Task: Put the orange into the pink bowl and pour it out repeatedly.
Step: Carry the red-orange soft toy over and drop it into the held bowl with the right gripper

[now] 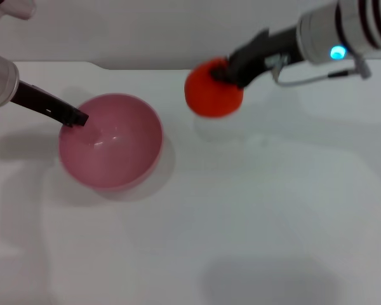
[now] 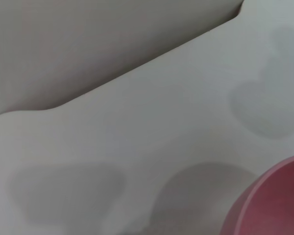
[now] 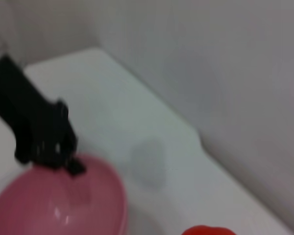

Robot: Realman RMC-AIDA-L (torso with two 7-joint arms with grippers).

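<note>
Over the table: your right gripper [image 1: 223, 71] has the orange [image 1: 211, 93] clamped in its fingers and lifted off the white table [image 1: 273, 210], a bit to the right of the pink bowl [image 1: 111, 141] and not over it yet.

Left side: your left gripper [image 1: 76, 117] is pinched on the far-left rim of the bowl, one finger looks to be inside the wall. So it's grasping the bowl, holding it steady.

Bowl: held upright above the table, nothing in it that I can see.

Orange in the wrist cams: right wrist view only catches a sliver of it at the edge of the picture, with the bowl and the other arm's black fingers farther off. Left wrist view just shows a bit of pink rim and bare table.

Step you're on: I'd call this the carry, fruit picked up and heading for the bowl, drop not done yet.

Next move: looks like you need to swing the orange left until it's centred above the bowl opening, come down a little, then let go. Keep the left grip firm so the bowl doesn't tip when the fruit lands.

Count: one orange, one pink bowl, two grippers, both busy.
</note>
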